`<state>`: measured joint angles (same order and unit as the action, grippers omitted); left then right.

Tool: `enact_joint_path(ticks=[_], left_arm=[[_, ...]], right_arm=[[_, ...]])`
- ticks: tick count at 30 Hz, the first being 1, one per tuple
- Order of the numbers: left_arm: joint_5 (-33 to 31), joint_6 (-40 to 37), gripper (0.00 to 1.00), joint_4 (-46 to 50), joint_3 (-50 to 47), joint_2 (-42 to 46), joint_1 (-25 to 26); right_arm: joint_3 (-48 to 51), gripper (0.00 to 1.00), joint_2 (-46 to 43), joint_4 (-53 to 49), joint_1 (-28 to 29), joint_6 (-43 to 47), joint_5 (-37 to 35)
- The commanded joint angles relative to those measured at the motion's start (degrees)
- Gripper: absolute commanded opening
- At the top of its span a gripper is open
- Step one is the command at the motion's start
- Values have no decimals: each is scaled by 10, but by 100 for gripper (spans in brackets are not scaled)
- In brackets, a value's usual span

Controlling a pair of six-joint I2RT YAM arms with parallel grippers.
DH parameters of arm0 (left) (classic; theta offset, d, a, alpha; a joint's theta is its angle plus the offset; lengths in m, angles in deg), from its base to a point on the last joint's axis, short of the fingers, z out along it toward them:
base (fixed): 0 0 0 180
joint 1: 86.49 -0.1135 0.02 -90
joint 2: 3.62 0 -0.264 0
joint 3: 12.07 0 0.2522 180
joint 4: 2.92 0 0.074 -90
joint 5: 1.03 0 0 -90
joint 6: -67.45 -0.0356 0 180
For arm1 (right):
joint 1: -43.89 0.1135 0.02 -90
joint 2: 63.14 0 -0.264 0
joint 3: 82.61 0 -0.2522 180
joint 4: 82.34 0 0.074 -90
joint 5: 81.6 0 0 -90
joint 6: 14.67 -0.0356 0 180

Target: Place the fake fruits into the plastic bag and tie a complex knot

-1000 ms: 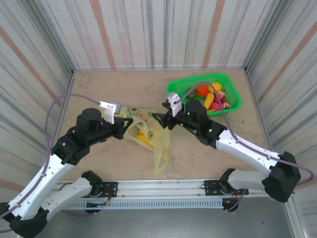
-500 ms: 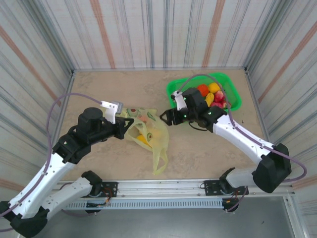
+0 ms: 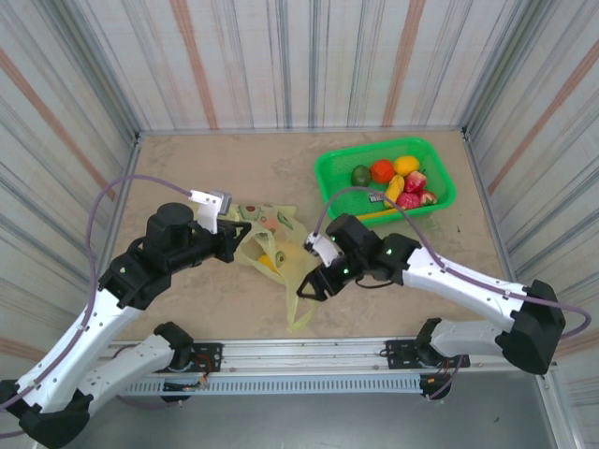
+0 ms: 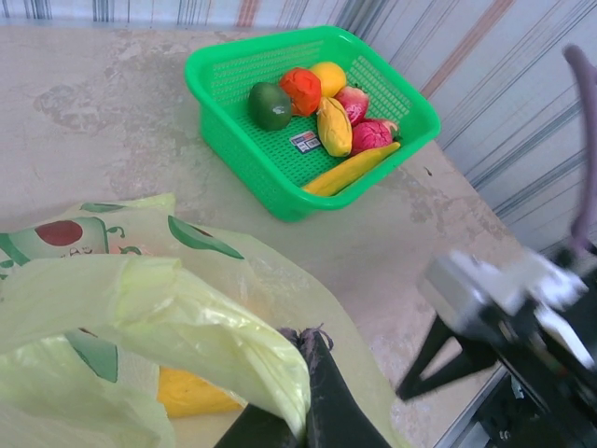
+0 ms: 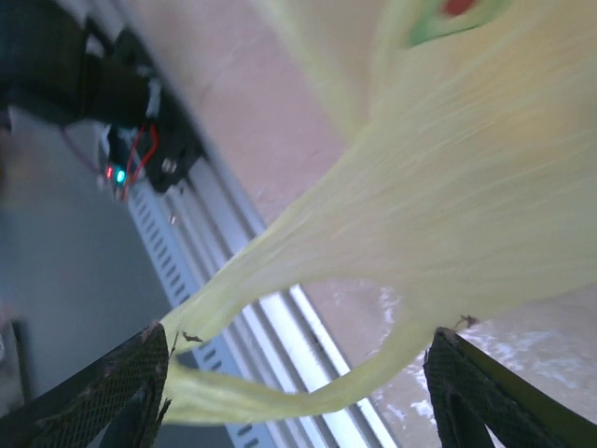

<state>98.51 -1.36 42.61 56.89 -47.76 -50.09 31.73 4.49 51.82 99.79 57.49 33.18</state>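
Note:
The pale yellow-green plastic bag [image 3: 279, 245] lies crumpled at the table's middle, a yellow fruit [image 3: 268, 262] showing through it. My left gripper [image 3: 237, 245] is shut on the bag's rim [image 4: 233, 345], the film pinched between the dark fingertips [image 4: 322, 359]. My right gripper [image 3: 303, 288] stands open at the bag's near side. In the right wrist view its fingers [image 5: 121, 392] are wide apart, and the bag's loop handle [image 5: 280, 397] stretches between them. More fake fruits [image 3: 393, 182], green, orange, yellow and red, lie in the green basket [image 3: 329, 168].
The green mesh basket [image 4: 233, 84] stands at the back right, with a banana [image 4: 350, 170] along its near side. The metal rail [image 3: 309, 355] of the arm bases runs just below the bag handle. Striped walls close in the table on three sides.
My right arm has swung from the bag's mouth beside the basket down toward the near edge, to the bag's lower handle. The left gripper has kept its hold and place.

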Motion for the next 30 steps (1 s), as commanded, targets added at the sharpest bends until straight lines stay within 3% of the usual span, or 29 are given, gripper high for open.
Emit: enact_joint_path(ticks=[1,7,10,15,24,26,28,30], left_arm=[[-10,-12,0,5,16,9,4],[-8,-10,0,8,19,8,3],[-10,-11,0,8,16,11,3],[-11,-10,0,3,14,8,3],[-10,-8,0,-5,2,11,3],[-10,-8,0,-6,1,12,2],[-10,-9,0,-5,4,12,1],[-14,-12,0,-1,7,15,-1]], right_arm=[[42,73,-64,4,47,63,-67],[149,76,-206,116,113,250,-122],[183,80,-234,151,123,341,-133],[174,78,-178,152,126,460,-118],[152,71,-73,175,126,493,-87],[152,62,-54,197,126,489,-87],[145,44,-36,209,125,489,-97],[127,16,-26,211,106,462,-101]])
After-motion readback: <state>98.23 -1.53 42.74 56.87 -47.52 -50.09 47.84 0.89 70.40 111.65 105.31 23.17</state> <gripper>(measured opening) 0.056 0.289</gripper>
